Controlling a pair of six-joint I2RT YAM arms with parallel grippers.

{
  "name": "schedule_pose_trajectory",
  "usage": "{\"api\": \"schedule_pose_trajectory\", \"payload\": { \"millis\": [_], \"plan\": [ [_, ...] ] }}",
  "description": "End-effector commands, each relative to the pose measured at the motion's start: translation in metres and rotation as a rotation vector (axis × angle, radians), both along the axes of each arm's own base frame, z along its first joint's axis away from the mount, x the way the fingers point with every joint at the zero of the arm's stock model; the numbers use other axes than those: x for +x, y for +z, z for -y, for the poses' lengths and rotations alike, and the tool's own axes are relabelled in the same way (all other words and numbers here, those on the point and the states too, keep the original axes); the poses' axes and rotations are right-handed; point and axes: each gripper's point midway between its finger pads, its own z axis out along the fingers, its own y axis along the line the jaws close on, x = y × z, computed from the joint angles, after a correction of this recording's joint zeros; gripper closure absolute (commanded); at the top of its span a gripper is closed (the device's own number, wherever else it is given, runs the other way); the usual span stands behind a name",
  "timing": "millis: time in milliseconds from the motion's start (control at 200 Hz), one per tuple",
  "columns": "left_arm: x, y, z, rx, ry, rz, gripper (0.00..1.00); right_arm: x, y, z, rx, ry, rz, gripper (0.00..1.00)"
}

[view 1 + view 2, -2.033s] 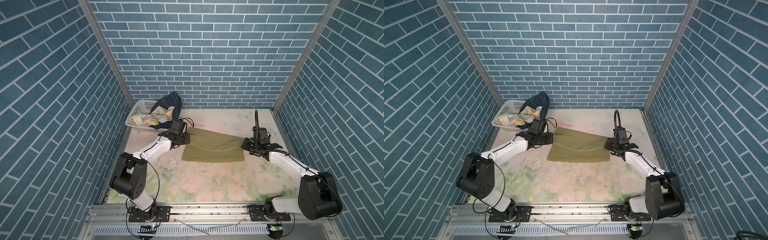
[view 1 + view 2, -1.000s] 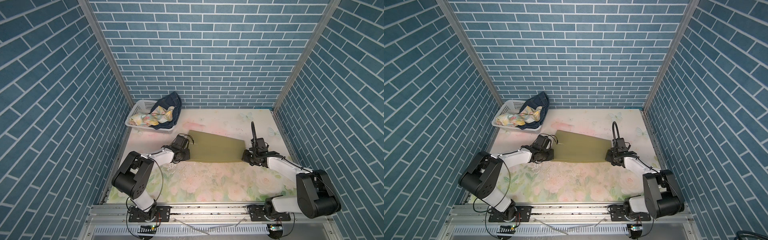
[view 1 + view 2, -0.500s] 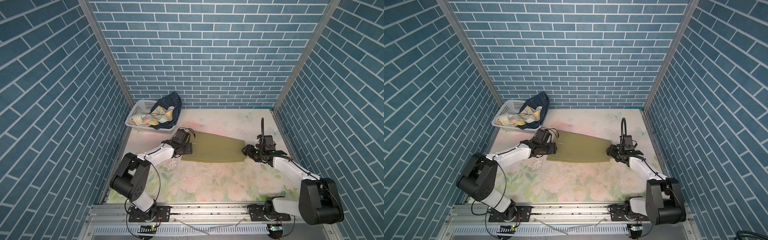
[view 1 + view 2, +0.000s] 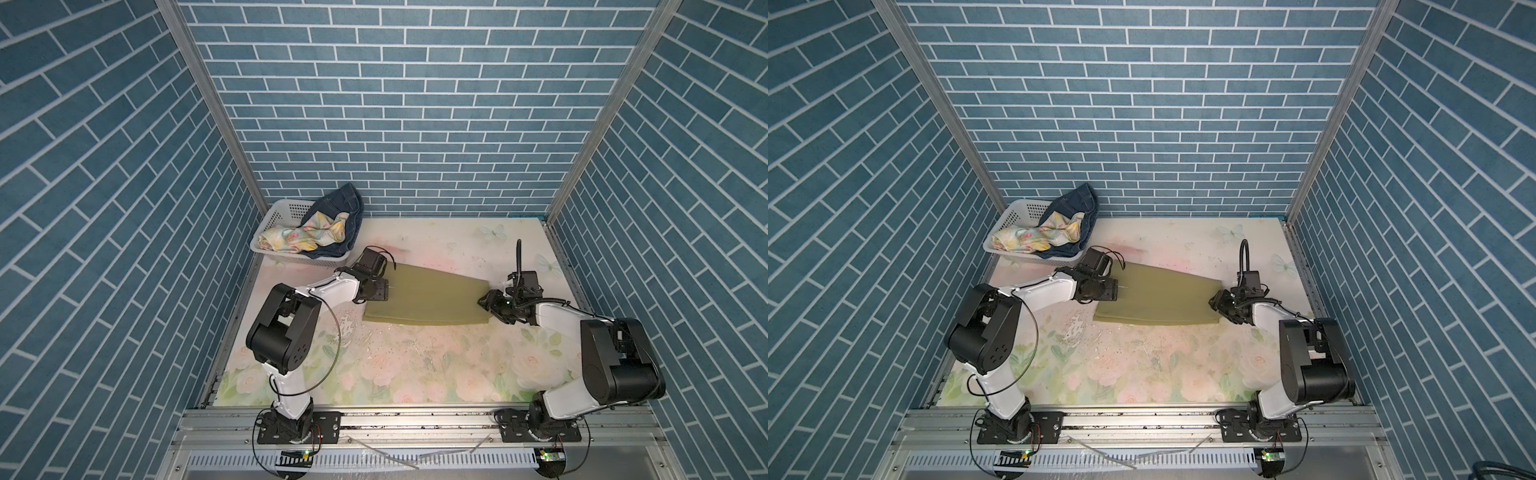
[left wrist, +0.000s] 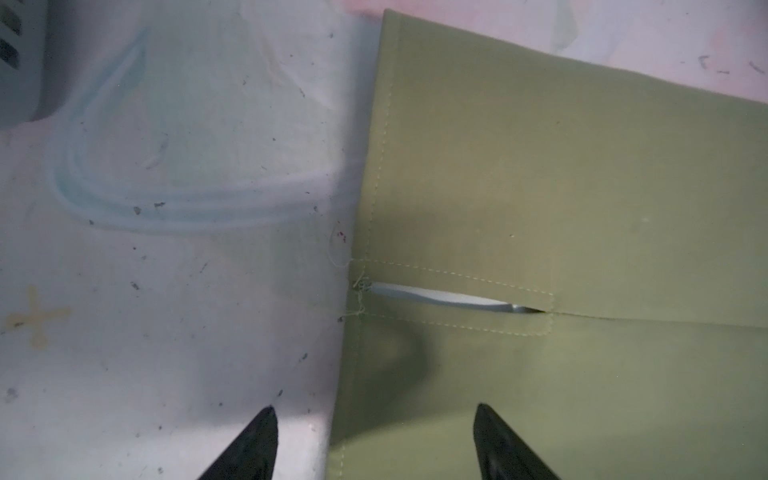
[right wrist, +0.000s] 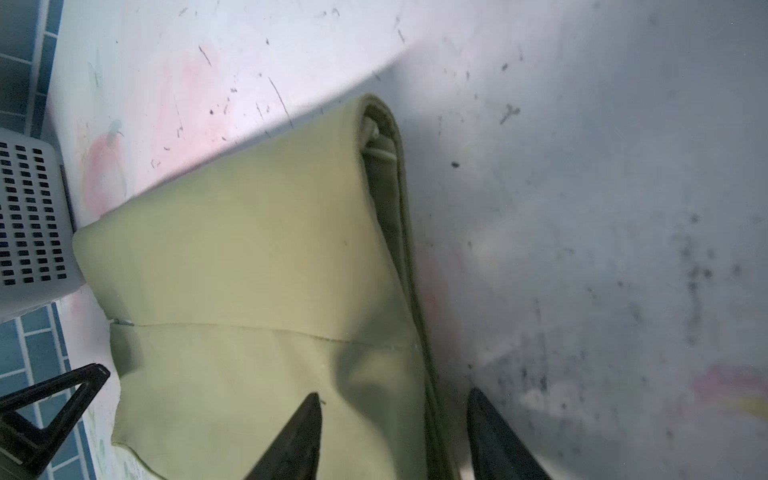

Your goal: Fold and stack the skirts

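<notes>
**My body, itemised**

1. Left arm (image 4: 332, 286) and right arm (image 4: 559, 316): glossy white link shells between bulky black joint housings. The largest black housing is at each elbow.
2. Base plates (image 4: 328, 432): flat and black with small screw heads showing, mounted on a grey metal rail (image 4: 415, 428).
3. Cables: a thin black lead (image 4: 339, 332) loops along my left arm. A ribbed black hose (image 4: 518, 257) runs off my right wrist.
4. Wrist cameras (image 4: 372, 262): small black boxes, one per arm.
5. Left claw (image 5: 374, 409): two matt black fingers (image 5: 249, 444), each narrowing to a sharp tip. Right claw (image 6: 394, 392): same pattern.
6. Circuit boards (image 4: 305, 454) below each base, each with a green light.
</notes>
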Motion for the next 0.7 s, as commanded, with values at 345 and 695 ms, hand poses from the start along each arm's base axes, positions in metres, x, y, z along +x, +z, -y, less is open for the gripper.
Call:
{"api": "schedule_pose_trajectory", "payload": {
  "millis": [345, 695],
  "plan": [
    [0.007, -0.032, 0.001, -0.006, -0.022, -0.071, 0.26, 0.001, -0.023, -0.006, 0.044, 0.001, -0.04, 0.73],
    [-0.01, -0.063, 0.008, -0.039, -0.062, -0.162, 0.94, 0.005, -0.015, -0.008, 0.042, 0.023, -0.007, 1.0]
  ]
}}
